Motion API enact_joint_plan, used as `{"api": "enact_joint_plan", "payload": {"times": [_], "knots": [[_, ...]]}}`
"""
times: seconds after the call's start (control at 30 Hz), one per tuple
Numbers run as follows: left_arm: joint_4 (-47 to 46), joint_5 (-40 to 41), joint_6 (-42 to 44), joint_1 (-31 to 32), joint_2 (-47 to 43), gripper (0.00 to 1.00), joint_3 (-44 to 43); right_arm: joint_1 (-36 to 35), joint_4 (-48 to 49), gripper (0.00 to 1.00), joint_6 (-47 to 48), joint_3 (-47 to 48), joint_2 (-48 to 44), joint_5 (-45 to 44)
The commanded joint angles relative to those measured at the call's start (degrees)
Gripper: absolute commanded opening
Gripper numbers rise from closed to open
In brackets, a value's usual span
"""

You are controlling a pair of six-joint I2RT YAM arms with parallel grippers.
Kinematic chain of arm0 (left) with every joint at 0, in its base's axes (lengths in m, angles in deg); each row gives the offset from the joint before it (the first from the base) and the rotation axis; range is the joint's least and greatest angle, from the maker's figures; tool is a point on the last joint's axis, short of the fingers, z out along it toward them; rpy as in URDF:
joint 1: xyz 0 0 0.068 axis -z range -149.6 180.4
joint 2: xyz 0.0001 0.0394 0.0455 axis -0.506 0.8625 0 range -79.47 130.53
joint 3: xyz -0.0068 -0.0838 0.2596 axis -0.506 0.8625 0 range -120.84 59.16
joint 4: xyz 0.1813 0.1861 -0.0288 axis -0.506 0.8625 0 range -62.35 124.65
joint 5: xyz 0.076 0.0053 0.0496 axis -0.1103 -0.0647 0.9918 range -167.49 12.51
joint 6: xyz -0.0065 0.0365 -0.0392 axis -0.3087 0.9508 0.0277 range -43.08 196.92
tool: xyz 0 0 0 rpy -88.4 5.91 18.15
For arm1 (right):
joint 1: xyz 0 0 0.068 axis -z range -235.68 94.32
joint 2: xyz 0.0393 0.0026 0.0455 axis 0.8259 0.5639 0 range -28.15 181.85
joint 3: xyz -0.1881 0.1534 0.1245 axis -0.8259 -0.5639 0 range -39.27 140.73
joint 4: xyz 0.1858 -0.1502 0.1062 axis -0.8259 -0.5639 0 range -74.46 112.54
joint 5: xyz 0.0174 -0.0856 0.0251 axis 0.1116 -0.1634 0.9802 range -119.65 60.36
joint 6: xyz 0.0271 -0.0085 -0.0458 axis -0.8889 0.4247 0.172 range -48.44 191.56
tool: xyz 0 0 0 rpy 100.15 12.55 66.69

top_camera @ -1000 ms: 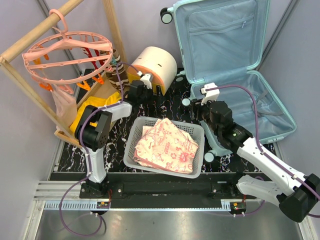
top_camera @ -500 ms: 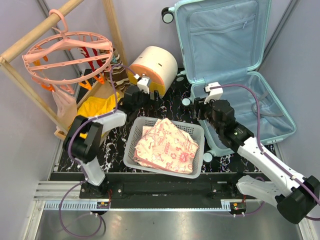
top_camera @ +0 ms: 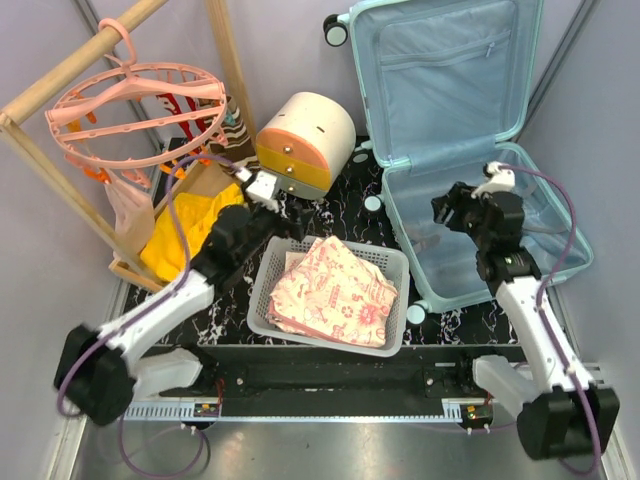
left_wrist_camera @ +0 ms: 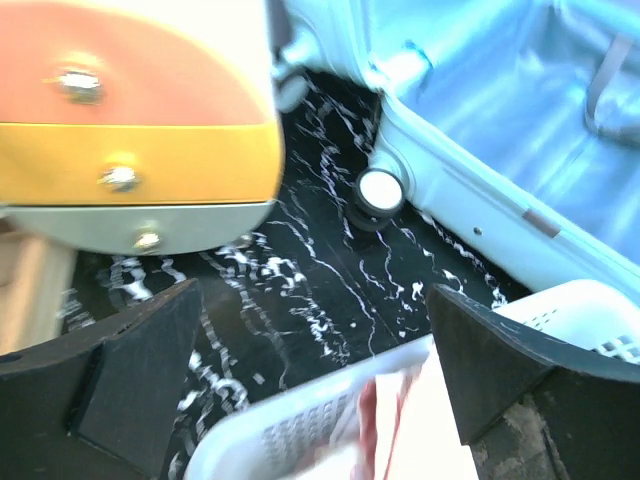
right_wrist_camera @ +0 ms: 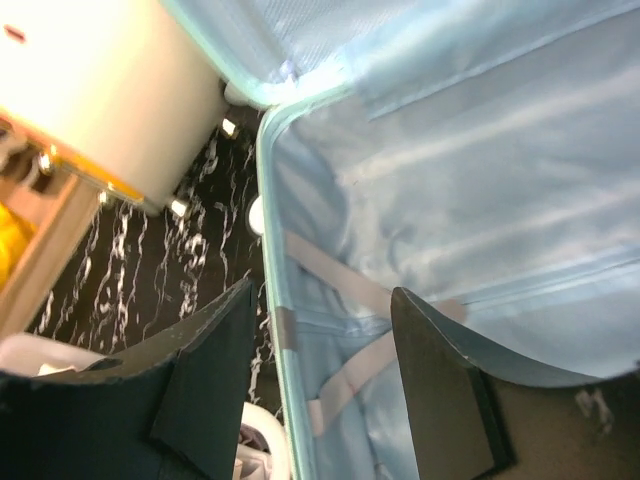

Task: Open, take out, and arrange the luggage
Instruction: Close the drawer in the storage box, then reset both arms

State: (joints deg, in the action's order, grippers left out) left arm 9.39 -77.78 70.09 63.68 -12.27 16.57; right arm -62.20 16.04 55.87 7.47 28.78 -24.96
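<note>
Swinging rightward, right fingers (right_wrist_camera: pixel 205 385) now hover over the open luggage (top_camera: pixel 450 80).

- Suitcase (top_camera: pixel 450 60): the lid is cut off by the top edge in the top view; only part of the lining is shown in the right wrist view.
- Box (left_wrist_camera: pixel 130 120): blurred, and cropped at the top and left edges in the left wrist view.
- Basket (top_camera: pixel 262 285): the floor is hidden under cloth (top_camera: pixel 335 290); the near part is cut off in the left wrist view.
- Yellow cloth (top_camera: pixel 160 245): partly hidden by the left arm (top_camera: pixel 225 245).
</note>
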Motion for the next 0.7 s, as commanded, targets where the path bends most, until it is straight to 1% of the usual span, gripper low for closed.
{"api": "enact_joint_plan", "payload": {"times": [0.0, 0.03, 0.07, 0.1, 0.17, 0.2, 0.27, 0.4, 0.5, 0.6, 0.67], "knots": [[10.2, 6.0, -5.4, -3.4, -12.9, 0.99, 1.2, 6.0, 0.2, 0.65, -1.5, -1.5, -9.5, 5.5], [11.9, 1.3, -7.3, -5.7, -15.1, 0.99, 1.6, 7.9, -0.5, 0.66, -1.5, -1.8, -12.4, 5.2], [13.3, -1.8, -9.3, -8.6, -18.9, 0.99, 3.0, 8.3, -0.8, 0.66, -1.3, -2.4, -13.8, 4.6], [15.6, -3.8, -12.4, -13.3, -21.3, 0.99, 4.1, 8.5, -0.9, 0.66, -0.9, -3.4, -15.3, 2.8], [18.1, -4.0, -12.8, -15.3, -25.8, 0.99, 6.3, 8.5, -1.0, 0.66, -0.8, -4.7, -19.6, 0.9], [21.7, -2.1, -11.9, -15.5, -30.2, 0.99, 6.7, 8.5, -1.1, 0.66, -0.9, -5.9, -22.2, -0.8], [27.1, -0.5, -11.6, -15.6, -33.8, 0.99, 7.0, 8.5, -1.0, 0.66, -1.1, -6.9, -24.2, -2.3], [32.2, 0.0, -12.9, -15.6, -41.8, 0.99, 6.6, 8.5, -1.1, 0.67, -0.8, -8.8, -28.9, -5.9], [35.1, 0.0, -11.7, -15.5, -44.9, 0.99, 5.5, 8.5, -0.5, 0.68, -0.8, -9.5, -29.9, -6.7], [37.9, 3.8, -11.0, -15.5, -46.4, 0.99, 4.3, 8.5, -0.1, 0.68, -0.8, -9.7, -29.1, -6.6], [38.6, 4.5, -10.1, -15.6, -47.4, 0.99, 4.1, 8.5, -0.1, 0.68, -0.9, -9.7, -28.6, -6.2]]}}
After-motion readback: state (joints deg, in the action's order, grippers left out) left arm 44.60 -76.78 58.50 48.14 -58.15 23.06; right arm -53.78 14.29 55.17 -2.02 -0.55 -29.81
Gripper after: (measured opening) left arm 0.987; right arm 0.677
